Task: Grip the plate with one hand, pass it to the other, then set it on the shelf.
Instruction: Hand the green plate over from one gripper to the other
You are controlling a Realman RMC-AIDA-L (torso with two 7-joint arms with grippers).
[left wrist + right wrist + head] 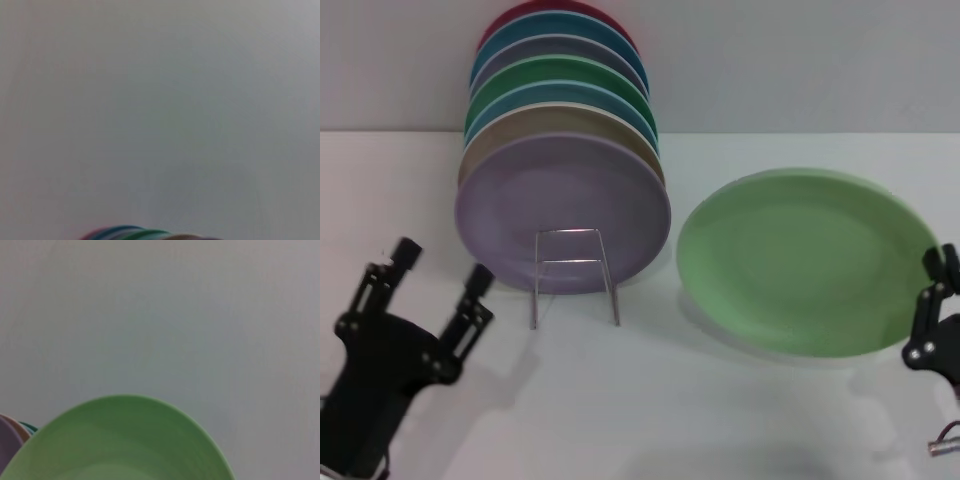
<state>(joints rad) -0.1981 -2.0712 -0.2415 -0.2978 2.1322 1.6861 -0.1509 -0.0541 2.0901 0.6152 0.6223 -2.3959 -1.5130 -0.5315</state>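
Grips the plate (805,260) at its rim with the right gripper (935,295), jaws apparently clenched on that edge, judging by the shadow beneath and the tilt. Keeps the plate raised off the surface (720,420) and reaching out from the right jaws toward the other arm, most likely to offer a free rim for the pass. Moves the left gripper (438,275), low and well apart from the plate, jaws released and spread, ready to receive. Leaves the shelf (570,262) between the two pairs of jaws, nearer the left ones and just beyond them, its front wire frame bare below the lilac plate (560,210). Shows other coloured plates standing upright in a row behind that one. Rests all of this on a plain white surface before a bare grey wall (800,60).
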